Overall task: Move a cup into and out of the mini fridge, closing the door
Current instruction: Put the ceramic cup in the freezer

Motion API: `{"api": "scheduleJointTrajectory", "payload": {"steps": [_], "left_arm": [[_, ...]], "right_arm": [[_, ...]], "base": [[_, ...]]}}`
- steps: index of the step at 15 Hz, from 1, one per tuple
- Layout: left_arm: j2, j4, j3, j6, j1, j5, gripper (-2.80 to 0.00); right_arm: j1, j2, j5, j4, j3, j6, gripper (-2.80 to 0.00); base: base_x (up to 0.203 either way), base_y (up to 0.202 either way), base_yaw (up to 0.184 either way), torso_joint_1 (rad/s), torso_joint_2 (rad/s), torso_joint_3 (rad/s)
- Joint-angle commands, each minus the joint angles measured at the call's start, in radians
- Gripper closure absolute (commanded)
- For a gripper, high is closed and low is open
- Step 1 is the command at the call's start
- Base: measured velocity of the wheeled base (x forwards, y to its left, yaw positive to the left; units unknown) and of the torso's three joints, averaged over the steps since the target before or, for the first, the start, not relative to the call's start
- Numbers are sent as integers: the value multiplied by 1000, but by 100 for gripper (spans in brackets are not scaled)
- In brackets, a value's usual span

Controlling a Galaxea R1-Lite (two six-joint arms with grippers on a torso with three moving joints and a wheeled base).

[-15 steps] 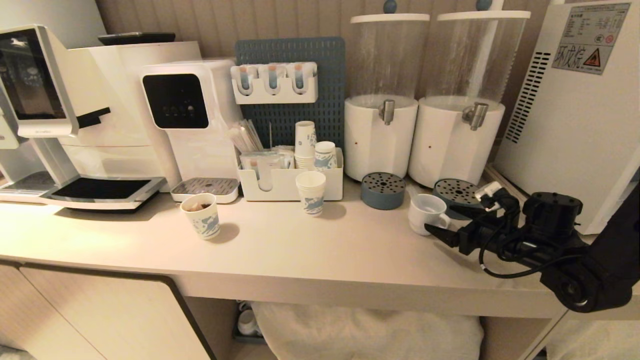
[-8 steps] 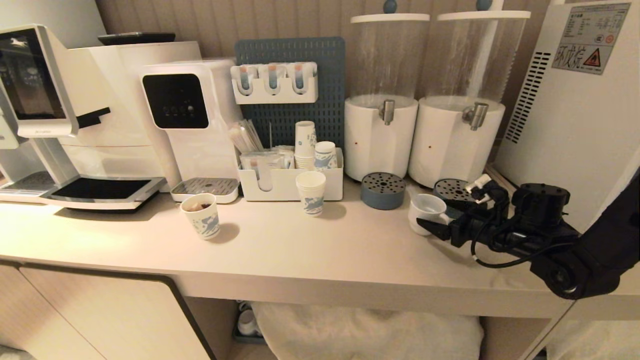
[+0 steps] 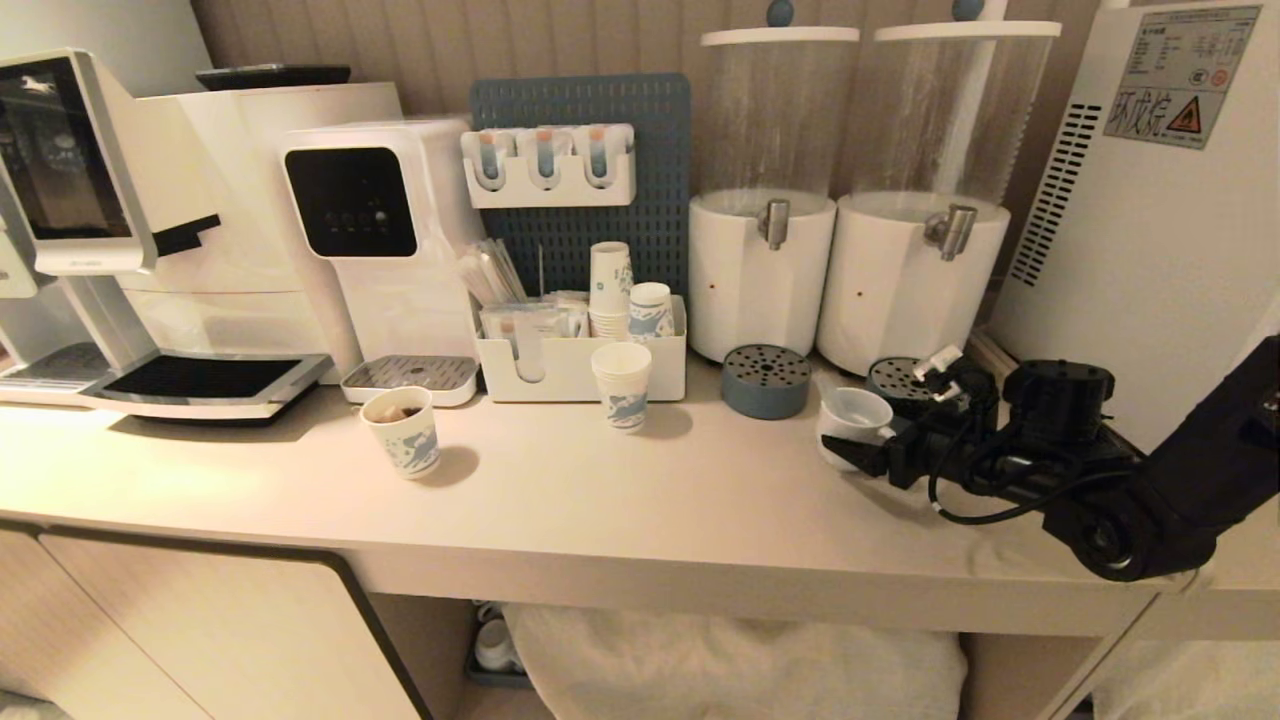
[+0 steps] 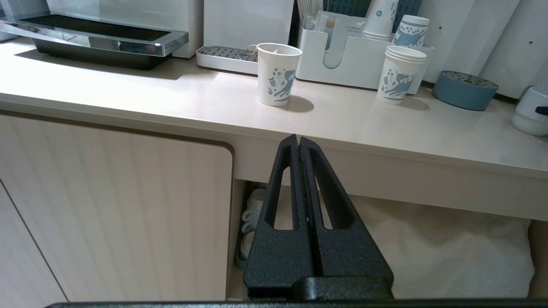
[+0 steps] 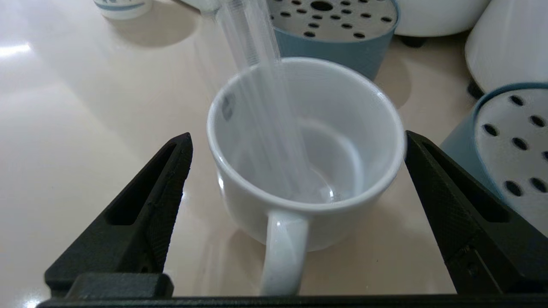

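The right gripper (image 5: 297, 149) stands with fingers spread wide, one on each side of the cup (image 5: 306, 145) without touching it; the cup sits upright on the counter (image 3: 620, 490), its handle toward the gripper, a blue perforated drip tray (image 3: 766, 380) at its ten o'clock. The mini fridge (image 3: 1150, 230) stands at the cup's two o'clock; the left gripper (image 4: 299, 143) hangs pressed together below the counter edge.

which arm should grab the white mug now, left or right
Right. The right gripper is open with the cup between its fingers, handle toward the wrist. The left gripper is shut, hanging below the counter edge, far from it.
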Motion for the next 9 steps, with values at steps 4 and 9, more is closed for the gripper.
{"api": "scheduleJointTrajectory", "payload": {"steps": [4,9], "left_arm": [[-5,-1,40,-1,1,0,0],[-5,-1,40,-1,0,0,0]], "right_arm": [[5,30,3,-7,-14,0,-280],[10,57,3,-1,-42,2,-280]], "base": [[0,0,0,0,0,0],[0,0,0,0,0,0]]}}
